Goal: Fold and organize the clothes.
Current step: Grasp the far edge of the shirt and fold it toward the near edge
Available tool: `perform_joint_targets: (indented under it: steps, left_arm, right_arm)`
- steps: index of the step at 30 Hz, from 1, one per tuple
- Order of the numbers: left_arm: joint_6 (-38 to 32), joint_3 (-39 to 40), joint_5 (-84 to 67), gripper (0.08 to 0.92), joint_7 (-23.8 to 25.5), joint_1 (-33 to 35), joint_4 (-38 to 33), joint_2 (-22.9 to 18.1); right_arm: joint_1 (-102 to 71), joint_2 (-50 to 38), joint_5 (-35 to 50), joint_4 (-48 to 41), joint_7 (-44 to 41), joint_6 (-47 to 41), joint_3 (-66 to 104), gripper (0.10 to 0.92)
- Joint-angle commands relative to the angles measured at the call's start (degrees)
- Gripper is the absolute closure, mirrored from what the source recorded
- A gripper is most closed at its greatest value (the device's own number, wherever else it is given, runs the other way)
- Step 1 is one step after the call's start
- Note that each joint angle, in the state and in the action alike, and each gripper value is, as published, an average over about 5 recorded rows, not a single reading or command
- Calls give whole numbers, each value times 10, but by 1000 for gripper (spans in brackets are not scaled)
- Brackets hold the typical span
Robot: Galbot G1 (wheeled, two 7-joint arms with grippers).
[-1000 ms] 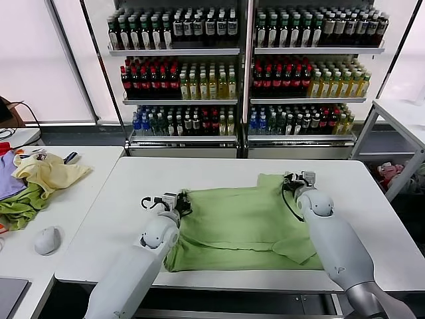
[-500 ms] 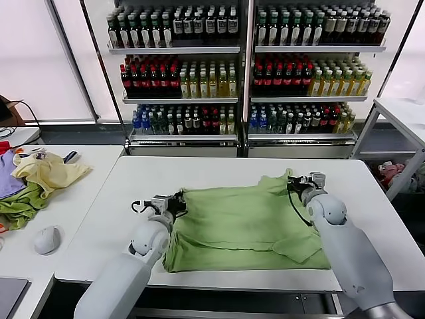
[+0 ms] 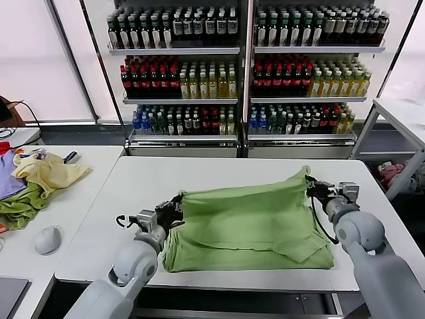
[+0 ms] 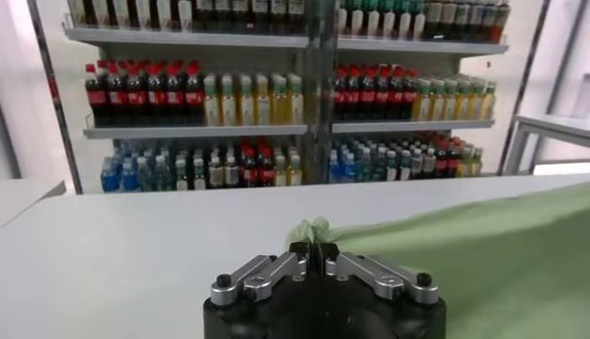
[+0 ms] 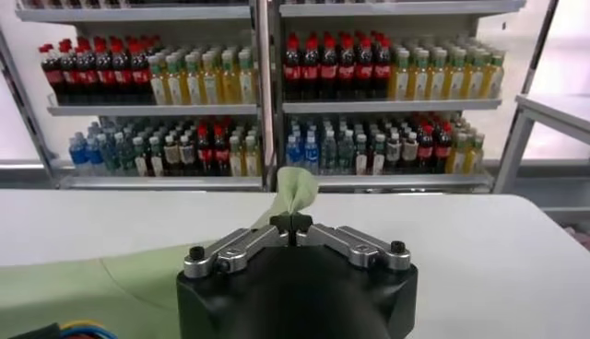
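The light sage-green polo shirt (image 3: 246,222) lies partly folded on the white table (image 3: 199,176), its far edge lifted off the surface. My left gripper (image 3: 175,207) is shut on the shirt's far left corner, and a pinched tuft of green cloth (image 4: 312,231) pokes out past its jaws. My right gripper (image 3: 312,189) is shut on the far right corner, held higher, with a green flap (image 5: 293,190) standing up from its jaws. The cloth hangs stretched between both grippers. The near part of the shirt rests flat by the table's front edge. Collar, buttons and patch are hidden.
A side table on the left holds a pale yellow garment (image 3: 48,173), a darker green one (image 3: 18,207), a purple one (image 3: 6,176) and a white mouse (image 3: 47,240). Shelves of bottles (image 3: 246,73) stand behind the table. Another white table (image 3: 402,113) is at the far right.
Both grippers have pulled the shirt's far edge up and toward me, the right one also outward to the right. The cloth now hangs raised between them.
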Motion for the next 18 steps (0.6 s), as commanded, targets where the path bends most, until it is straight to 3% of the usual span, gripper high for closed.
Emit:
perform_joint_targets:
  steps: [1, 10, 13, 18]
  left_arm:
    - [-2, -5, 20, 852, 15, 95, -77, 35]
    - [15, 1, 72, 851, 34, 99, -48, 39]
    - [21, 2, 83, 808, 36, 99, -46, 37]
    - [18, -6, 96, 670, 29, 114, -58, 28]
  right_arm:
    - [-171, -5, -4, 122, 3, -4, 99, 914]
    - [-197, 29, -59, 93, 9, -5, 83, 914]
    - [-193, 37, -83, 89, 8, -5, 72, 898]
    - [-199, 43, -101, 106, 6, -4, 67, 788]
